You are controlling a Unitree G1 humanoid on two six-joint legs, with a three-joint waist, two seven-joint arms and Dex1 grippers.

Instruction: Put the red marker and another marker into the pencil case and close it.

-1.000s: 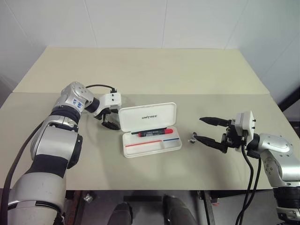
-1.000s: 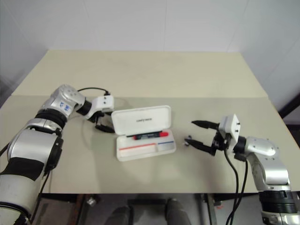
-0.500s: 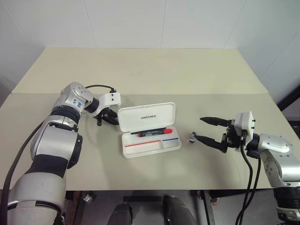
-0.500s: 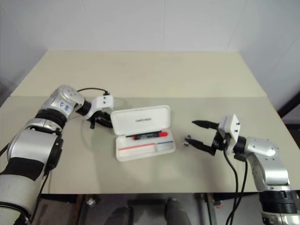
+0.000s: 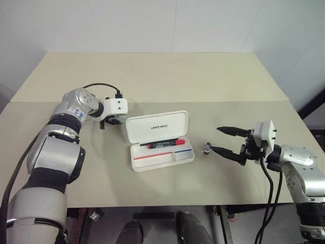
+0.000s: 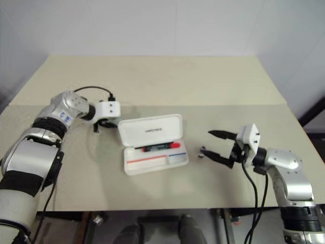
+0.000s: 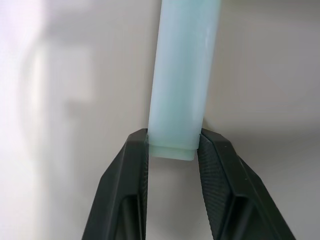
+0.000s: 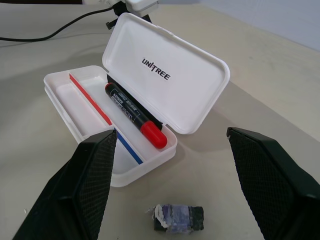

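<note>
Left hand (image 7: 172,150) clamped on the butt end of the highlighter (image 7: 186,75); both fingers (image 7: 131,165) press its pale mint sides, barrel running straight out from the grip. From the head views, this hand (image 5: 112,121) sits toward the desk's left side, just left of the case lid, highlighter itself hidden behind the wrist block there.

Right hand (image 5: 219,140) fingers spread wide apart, nothing between them, held level over the right part of the desk (image 5: 167,76) and pointing toward the case. Small dark grey bit (image 8: 177,218) lies on the desk just off the fingertips, between right hand and case.

Case (image 5: 161,141) open, near the desk's middle, lid standing up at the back with dark lettering on its inner face. Red marker (image 8: 135,115) lies inside the tray along the rear wall, close under the lid, red cap toward the desk's right side. Red stripe and blue stripe run along the tray's inner divider; front compartment holds nothing.

Black cable (image 5: 99,87) loops over the left wrist.
</note>
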